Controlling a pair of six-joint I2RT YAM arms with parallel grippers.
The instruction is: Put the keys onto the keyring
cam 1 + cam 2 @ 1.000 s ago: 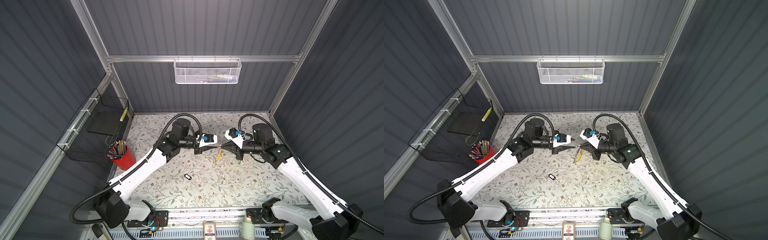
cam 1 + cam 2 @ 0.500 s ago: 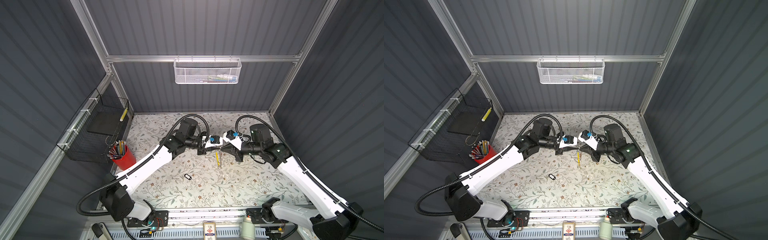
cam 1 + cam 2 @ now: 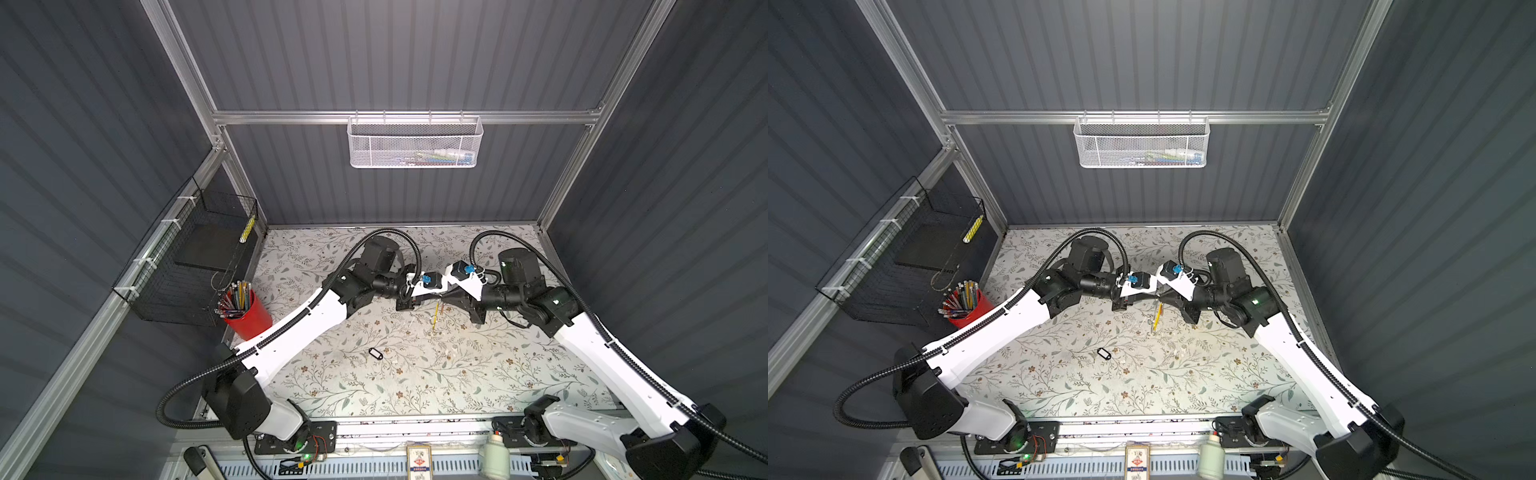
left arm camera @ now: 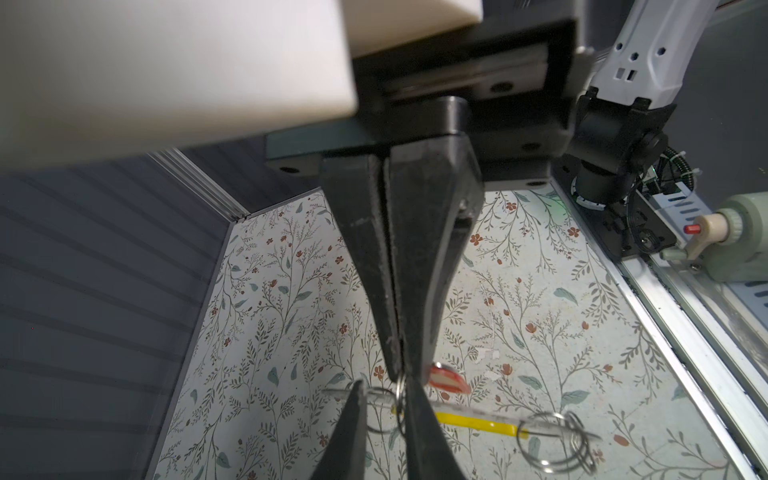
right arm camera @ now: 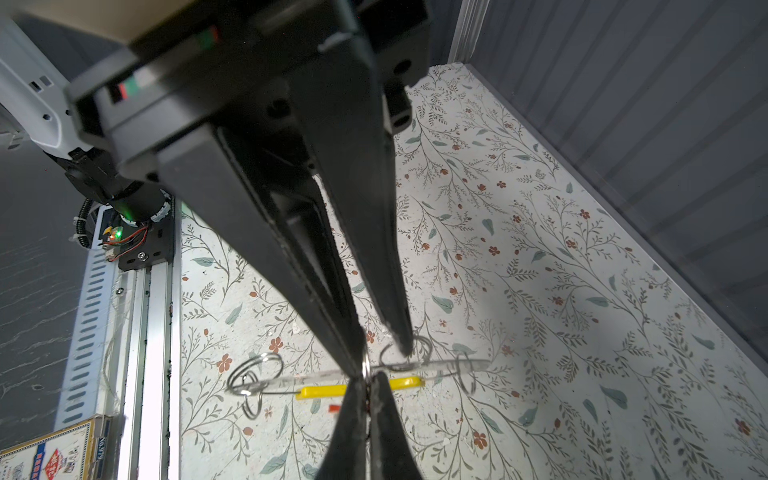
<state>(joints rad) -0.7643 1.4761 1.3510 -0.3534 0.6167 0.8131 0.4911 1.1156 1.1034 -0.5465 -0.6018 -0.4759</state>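
An oval black-framed key tag [image 3: 375, 353] with a white insert lies flat on the floral-printed table [image 3: 478, 374]. At mid-table the left gripper [image 5: 382, 357] has its tapered black jaws narrowly apart right at the keyring [image 4: 478, 424], a thin wire hoop with a yellow segment. The right gripper [image 4: 405, 374] pinches the hoop, jaws pressed together. A glossy orange-red key tag [image 4: 448, 379] sits beside its tips.

Bright overhead light falls on the floral tabletop [image 3: 415, 382], with soft shadows beneath the arms [image 3: 299, 328]. Dark walls [image 3: 83, 166] look dim. Top views bend at the edges. In the left wrist view, a close white housing [image 4: 166, 62] is blurred.
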